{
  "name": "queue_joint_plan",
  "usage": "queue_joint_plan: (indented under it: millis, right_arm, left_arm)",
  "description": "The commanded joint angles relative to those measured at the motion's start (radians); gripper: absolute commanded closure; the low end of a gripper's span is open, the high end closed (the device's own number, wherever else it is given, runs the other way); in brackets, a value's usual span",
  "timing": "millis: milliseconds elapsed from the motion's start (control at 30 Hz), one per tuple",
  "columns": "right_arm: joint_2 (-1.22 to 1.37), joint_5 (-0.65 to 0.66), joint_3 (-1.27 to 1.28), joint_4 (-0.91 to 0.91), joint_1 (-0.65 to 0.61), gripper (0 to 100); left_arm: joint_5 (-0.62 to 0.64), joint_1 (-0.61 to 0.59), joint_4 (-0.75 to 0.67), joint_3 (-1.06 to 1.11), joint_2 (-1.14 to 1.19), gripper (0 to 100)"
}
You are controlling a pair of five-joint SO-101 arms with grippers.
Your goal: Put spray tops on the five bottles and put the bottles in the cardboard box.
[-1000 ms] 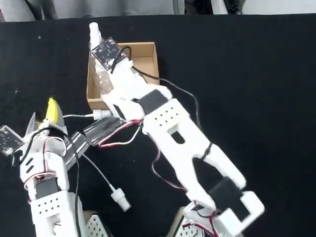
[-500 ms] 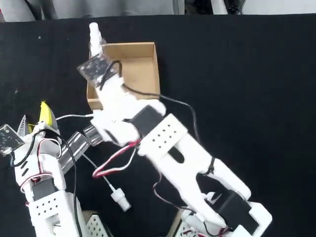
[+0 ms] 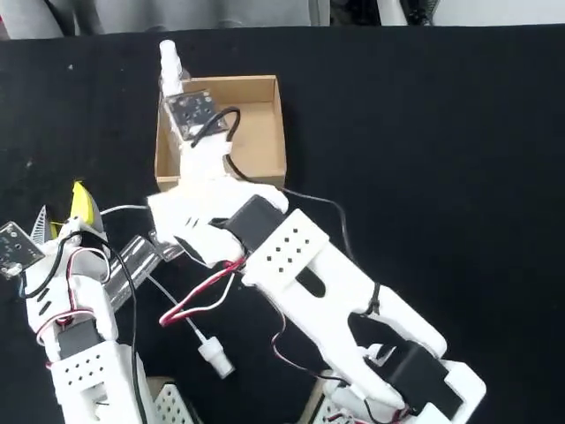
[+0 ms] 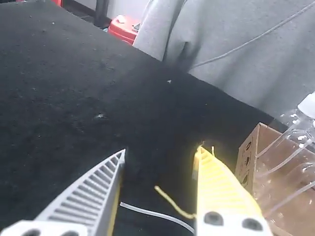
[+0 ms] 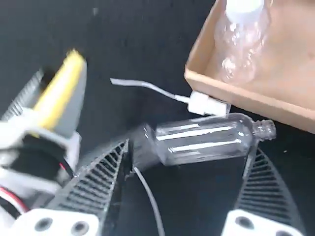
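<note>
Since it lacks a top, bottle [image 5: 197, 140]: lying flat beside cardboard box [image 5: 236, 96].
Right gripper [image 5: 189, 150]: jaws apart, still above it.
Left gripper [image 4: 160, 151]: apart, empty.

The worktop [image 3: 441, 141] is covered in matte black cloth, and a few pale specks [image 4: 100, 116] lie on its surface. Grey fabric [image 4: 236, 44] hangs beyond its far edge. A red object [image 4: 124, 25] sits low beside that fabric, next to a dark upright post [image 4: 102, 11].
</note>
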Motion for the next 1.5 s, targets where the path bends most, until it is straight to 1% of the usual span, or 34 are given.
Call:
queue_joint_plan:
  millis: [0, 167, 367, 500, 667, 833, 1133, 1300, 1467]
  right_arm:
    - [-0.058, -0.074, -0.008, -0.049, -0.015, 69.1]
    - [-0.001, -0.163, -0.047, -0.025, -0.012, 69.4]
    - [0.18, -0.27, -0.228, 0.137, -0.011, 69.1]
    - [0.278, -0.311, -0.306, 0.181, 0.015, 69.1]
    - [0.341, -0.359, -0.328, 0.176, 0.044, 69.1]
    - [0.381, -0.427, -0.321, 0.141, 0.051, 69.4]
    - [0.496, -0.532, -0.326, 0.072, 0.106, 69.4]
    - [0.521, -0.562, -0.326, 0.046, 0.127, 69.4]
    - [0.522, -0.562, -0.321, 0.044, 0.129, 69.4]
  left_arm:
    - [-0.011, -0.004, -0.005, 0.007, -0.015, 79]
    - [-0.011, -0.002, -0.005, 0.008, -0.015, 79]
    - [-0.012, -0.002, -0.005, 0.01, -0.015, 79]
    - [-0.012, -0.002, -0.005, 0.01, -0.015, 79]
    - [-0.012, -0.002, -0.006, 0.01, -0.015, 79]
    - [-0.012, -0.002, -0.006, 0.01, -0.015, 79]
    - [-0.012, -0.002, -0.006, 0.012, -0.015, 79]
    - [-0.012, -0.002, -0.006, 0.012, -0.015, 79]
    - [-0.012, -0.002, -0.006, 0.012, -0.015, 79]
